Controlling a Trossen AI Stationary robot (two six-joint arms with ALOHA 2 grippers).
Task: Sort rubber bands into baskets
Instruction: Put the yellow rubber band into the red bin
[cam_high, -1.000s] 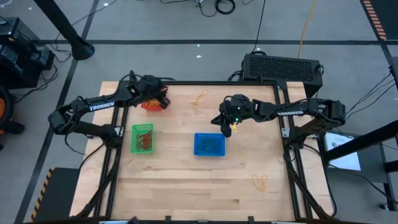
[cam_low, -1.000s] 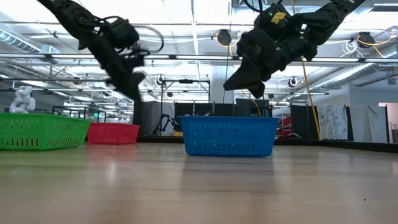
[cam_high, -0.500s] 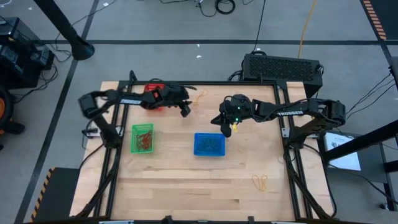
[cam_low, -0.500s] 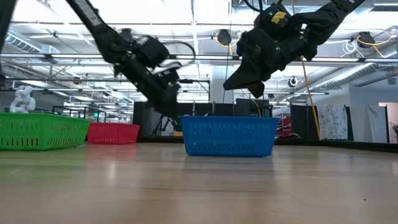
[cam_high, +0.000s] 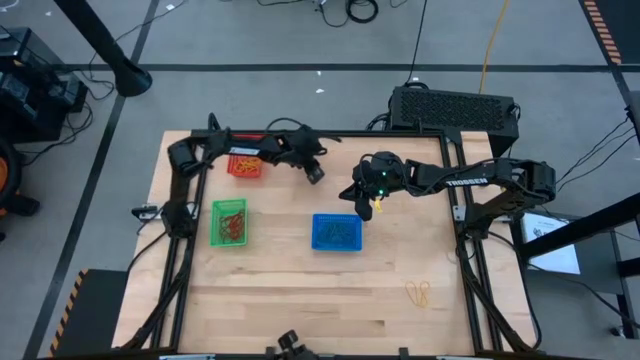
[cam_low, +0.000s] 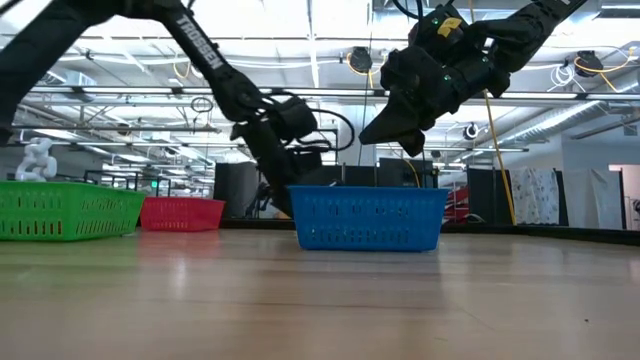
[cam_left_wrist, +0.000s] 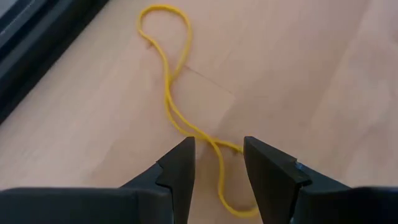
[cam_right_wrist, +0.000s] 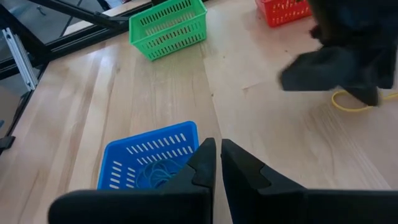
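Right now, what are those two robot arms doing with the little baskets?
They are sorting rubber bands into baskets. The left end effector is open and low over a yellow rubber band on the table, with the band running between its fingers. The right end effector is shut and waits above the blue basket, which already holds bands. The green basket and red basket sit nearby, and more yellow bands lie near the table's front.
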